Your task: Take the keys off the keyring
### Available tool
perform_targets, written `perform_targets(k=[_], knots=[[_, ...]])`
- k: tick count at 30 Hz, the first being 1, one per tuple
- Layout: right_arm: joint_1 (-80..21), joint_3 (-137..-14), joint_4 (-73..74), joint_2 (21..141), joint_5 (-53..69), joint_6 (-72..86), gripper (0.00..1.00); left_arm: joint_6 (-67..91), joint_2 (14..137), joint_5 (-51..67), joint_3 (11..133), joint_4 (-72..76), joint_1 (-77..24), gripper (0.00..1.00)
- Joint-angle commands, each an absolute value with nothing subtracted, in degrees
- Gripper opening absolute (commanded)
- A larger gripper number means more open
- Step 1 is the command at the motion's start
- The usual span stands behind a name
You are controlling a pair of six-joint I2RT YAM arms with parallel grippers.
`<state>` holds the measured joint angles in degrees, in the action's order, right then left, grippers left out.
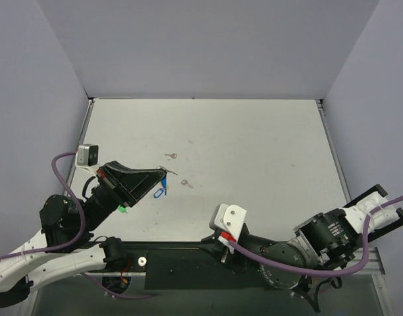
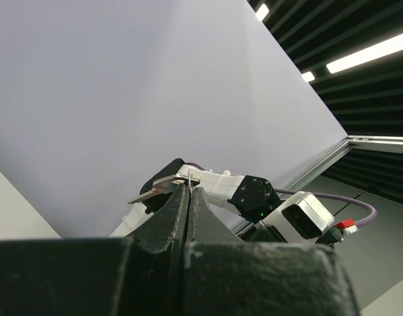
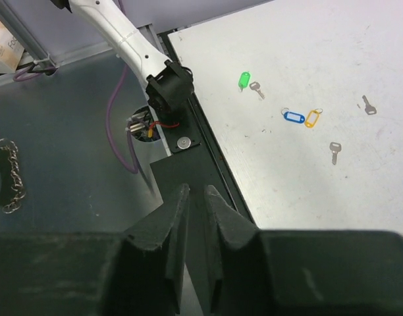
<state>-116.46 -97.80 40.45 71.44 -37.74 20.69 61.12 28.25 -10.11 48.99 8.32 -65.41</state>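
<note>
My left gripper (image 1: 162,174) is raised and tilted upward, shut on a thin wire keyring (image 2: 189,178) with one silvery key (image 2: 155,189) sticking out at the fingertips (image 2: 178,197). On the table below lie a blue tag (image 3: 293,116) and a yellow tag (image 3: 311,118), side by side. A green tag (image 3: 244,80) with a small key (image 3: 257,89) lies apart, nearer the left base. Two loose keys (image 3: 334,151) (image 3: 367,105) lie farther out. My right gripper (image 3: 195,191) is empty, jaws a narrow gap apart, over the black base plate (image 3: 188,174).
In the top view the blue tag (image 1: 159,194), green tag (image 1: 122,209) and loose keys (image 1: 186,184) (image 1: 172,156) lie left of the table's middle. The right arm (image 1: 300,250) is folded low at the near edge. Grey walls close three sides.
</note>
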Motion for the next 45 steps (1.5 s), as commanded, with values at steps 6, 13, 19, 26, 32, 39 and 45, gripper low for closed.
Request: perform_targets(k=[6,13,19,26,32,39,45], knots=[[-106.4,-89.8,26.1,59.6,-30.1,26.1,0.63,50.6,33.1,8.4,55.5,11.0,-65.3,0.0],[-100.0,-83.9,17.8,51.9,-13.6,25.6,0.74,47.7,38.0,28.1,59.8,13.7,-65.3,0.0],[-98.5,-85.8,17.0,52.6,-2.1,23.4,0.74,52.3,41.7,39.8,60.2,24.3,-65.3,0.0],[-95.6,-87.5,14.4,55.7,9.0,24.3,0.72,56.2,45.6,46.0,61.3,31.4,-65.3,0.0],[-93.3,-88.5,11.8,57.2,11.2,25.5,0.67,56.7,46.8,46.5,61.6,32.2,-65.4,0.0],[-91.1,-88.8,8.1,58.0,12.8,27.2,0.55,56.0,46.7,45.8,60.7,30.7,-65.5,0.0],[-90.4,-88.9,5.3,59.7,14.6,29.0,0.5,54.8,46.2,45.0,59.7,29.9,-65.6,0.0]])
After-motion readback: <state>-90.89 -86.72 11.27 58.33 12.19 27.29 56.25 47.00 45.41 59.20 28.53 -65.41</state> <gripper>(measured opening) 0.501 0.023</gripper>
